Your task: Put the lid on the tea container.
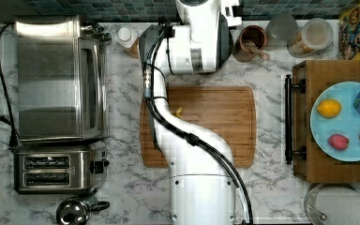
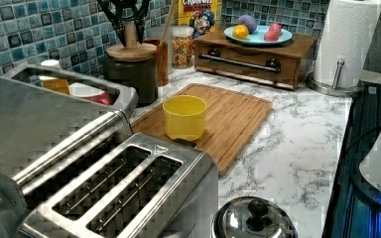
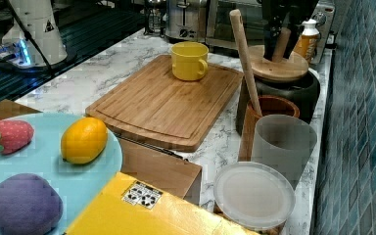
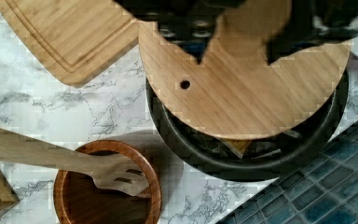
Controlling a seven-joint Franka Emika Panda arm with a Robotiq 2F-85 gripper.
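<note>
— Wood is what the lid (image 4: 242, 88) is made of: a flat round disc with a small hole near one edge and an upright knob at its middle. Where is the knob?

— The knob is between the two black fingers of the gripper (image 2: 127, 30), as seen in the left view and the right view. The claw is opening around that knob.

— And where is the tea container (image 4: 247, 156) placed?

— It is stood on the marble counter against the blue tiled wall, just beside the far corner of the cutting board (image 3: 164, 103) and next to the wooden cup (image 4: 105, 191) with its stick. In the wrist view the disc is seen over the black tin but off-centre, so that a crescent of the opening and some packets inside are left uncovered.

— How is the lid expected to handle?

— It is judged stiff and light, with a smooth knob that could slip or twist if gripped loosely. A hold low on the knob is advised. The tin is judged rigid and unlikely to tip, though it may be nudged if the rim is caught off-centre.
</note>
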